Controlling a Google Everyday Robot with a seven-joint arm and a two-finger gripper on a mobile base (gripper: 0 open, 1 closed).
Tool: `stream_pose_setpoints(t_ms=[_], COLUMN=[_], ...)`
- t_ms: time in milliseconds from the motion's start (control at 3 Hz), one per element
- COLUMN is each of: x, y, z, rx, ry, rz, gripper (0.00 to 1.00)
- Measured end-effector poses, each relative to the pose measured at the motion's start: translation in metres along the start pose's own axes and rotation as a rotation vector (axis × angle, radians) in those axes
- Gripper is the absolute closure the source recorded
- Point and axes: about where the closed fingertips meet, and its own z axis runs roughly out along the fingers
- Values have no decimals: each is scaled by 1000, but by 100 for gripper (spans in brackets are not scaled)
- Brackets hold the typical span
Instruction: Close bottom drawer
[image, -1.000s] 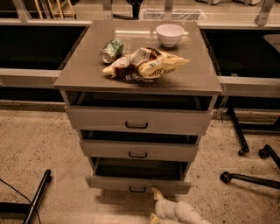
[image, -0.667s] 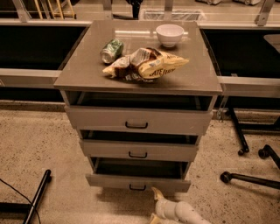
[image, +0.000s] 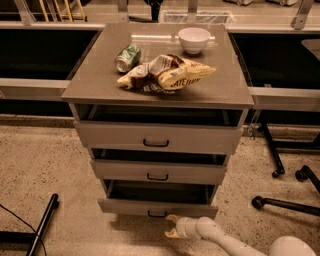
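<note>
The table (image: 100, 85) is smooth, matt grey-beige laminate, and the bottom drawer (image: 125, 206) front looks the same. At 12 o'clock sits a glossy white bowl (image: 194, 39), with a shiny metal can (image: 128, 58) and a crinkled glossy bag (image: 170, 74) nearby. At 6 o'clock, the gripper (image: 171, 226) is smooth pale plastic, its fingers spread.

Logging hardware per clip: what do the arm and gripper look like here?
The arm is smooth off-white, made of rounded tubular segments; no cables or markings show. The gripper, just below the bottom drawer front, has two short pale tan fingers.
</note>
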Motion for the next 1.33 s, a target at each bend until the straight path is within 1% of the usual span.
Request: stream_pose_setpoints(t_ms=[333, 667, 1333], x=[8, 21, 21], y=[-32, -57, -57], z=[-1, -11, -10], rx=[20, 79, 83], ry=[-5, 11, 11], rz=[-2, 2, 2], gripper=[72, 75, 29])
